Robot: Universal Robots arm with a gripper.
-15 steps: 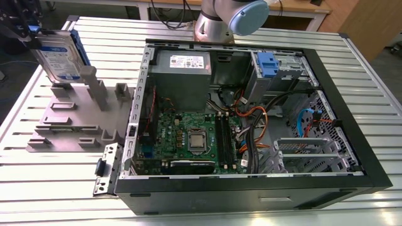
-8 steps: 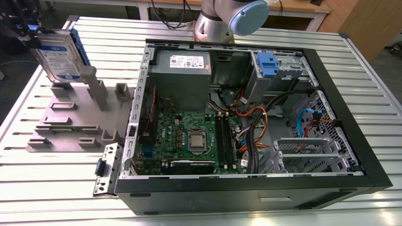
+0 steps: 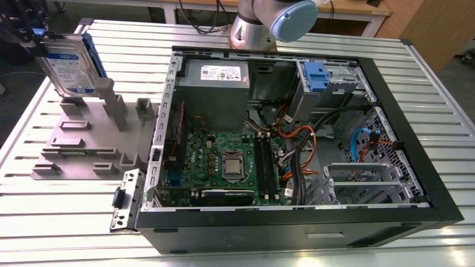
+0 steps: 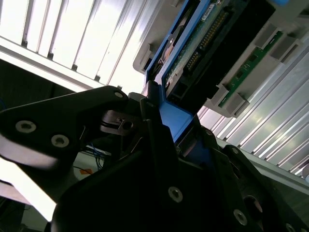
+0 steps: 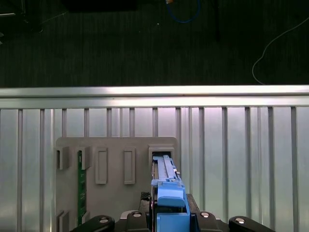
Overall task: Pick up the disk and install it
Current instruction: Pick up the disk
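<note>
While gripping the disk (image 3: 68,64) by its blue-framed upper end, pressed in on it from both sides with the black fingers (image 4: 157,130) of the gripper (image 3: 37,36). Holds it at the exterior view's far left, over the grey rack (image 3: 74,144), well apart from the case (image 3: 297,228). Stands on edge, long axis near vertical, leaning slightly, label showing in the exterior view. Lower end at the rack's corner slot; cannot tell whether touching.
</note>
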